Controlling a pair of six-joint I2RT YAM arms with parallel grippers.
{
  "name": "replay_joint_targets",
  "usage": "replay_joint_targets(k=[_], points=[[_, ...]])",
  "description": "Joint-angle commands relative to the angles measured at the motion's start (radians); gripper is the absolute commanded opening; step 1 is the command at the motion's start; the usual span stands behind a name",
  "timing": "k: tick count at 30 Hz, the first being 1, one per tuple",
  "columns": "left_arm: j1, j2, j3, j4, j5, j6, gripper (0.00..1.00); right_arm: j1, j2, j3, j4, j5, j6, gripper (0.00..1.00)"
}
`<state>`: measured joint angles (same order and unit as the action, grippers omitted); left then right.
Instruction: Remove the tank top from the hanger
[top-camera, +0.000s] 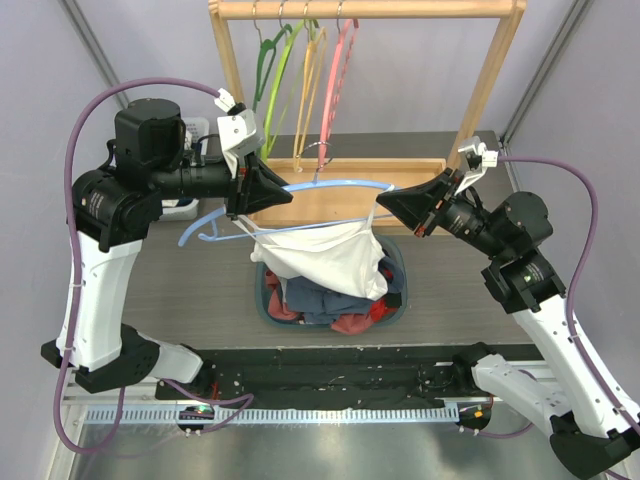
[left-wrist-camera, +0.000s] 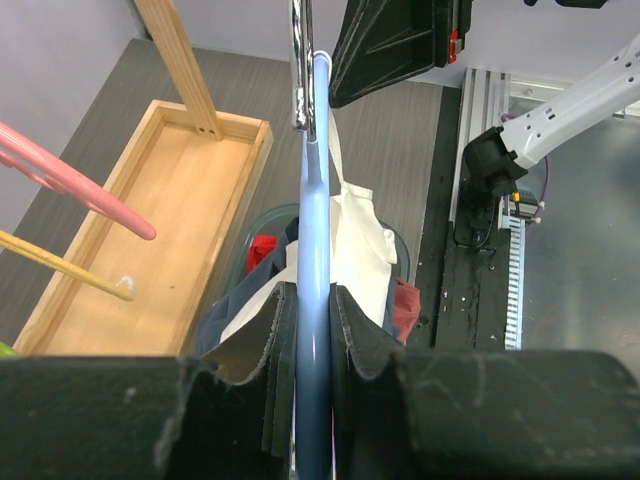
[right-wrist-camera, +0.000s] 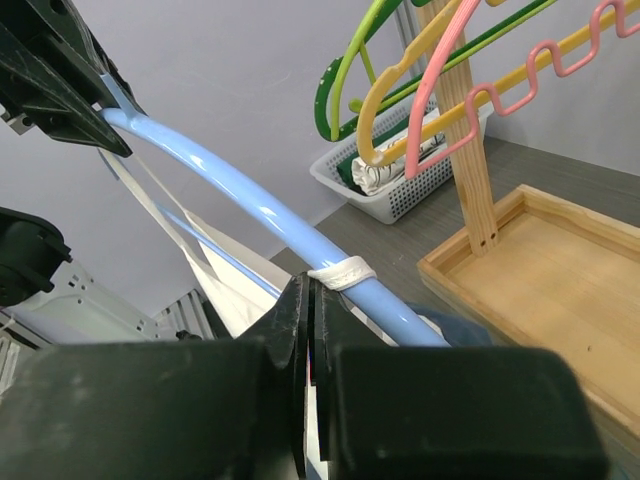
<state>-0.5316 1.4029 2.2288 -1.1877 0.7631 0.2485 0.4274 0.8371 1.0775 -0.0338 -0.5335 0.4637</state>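
A light-blue hanger (top-camera: 340, 184) is held up over the laundry basket, off the rack. My left gripper (top-camera: 285, 195) is shut on the hanger's left arm; in the left wrist view (left-wrist-camera: 312, 310) the blue bar (left-wrist-camera: 312, 200) runs between the closed pads. The white tank top (top-camera: 330, 255) hangs from the hanger, sagging toward the basket. Its strap (right-wrist-camera: 340, 272) still loops over the hanger's right shoulder (right-wrist-camera: 230, 180). My right gripper (top-camera: 383, 200) is shut on the fabric just below that strap, as the right wrist view (right-wrist-camera: 309, 295) shows.
A dark basket (top-camera: 262, 300) of mixed clothes sits under the hanger. The wooden rack (top-camera: 365, 8) behind holds green, yellow and pink hangers (top-camera: 335, 70) over its wooden base tray (top-camera: 420, 170). A white mesh basket (right-wrist-camera: 400, 170) stands at the back left.
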Motion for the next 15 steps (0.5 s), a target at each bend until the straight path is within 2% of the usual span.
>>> replay_joint_targets(k=[1, 9, 11, 12, 15], points=[[-0.001, -0.019, 0.026, 0.02, 0.03, 0.014, 0.11, 0.008, -0.026, 0.01, 0.008, 0.05, -0.025, 0.01], [0.001, -0.03, 0.011, 0.019, 0.021, 0.023, 0.1, 0.008, -0.044, 0.019, 0.011, 0.044, -0.005, 0.02], [0.001, -0.031, 0.012, 0.017, 0.021, 0.023, 0.1, 0.008, -0.047, 0.007, -0.008, 0.053, 0.0, 0.1], [0.001, -0.031, 0.012, 0.019, 0.021, 0.025, 0.1, 0.007, -0.058, -0.004, -0.009, 0.056, 0.003, 0.26], [0.002, -0.033, 0.014, 0.02, 0.021, 0.023, 0.1, 0.008, -0.087, -0.037, -0.02, 0.076, 0.006, 0.38]])
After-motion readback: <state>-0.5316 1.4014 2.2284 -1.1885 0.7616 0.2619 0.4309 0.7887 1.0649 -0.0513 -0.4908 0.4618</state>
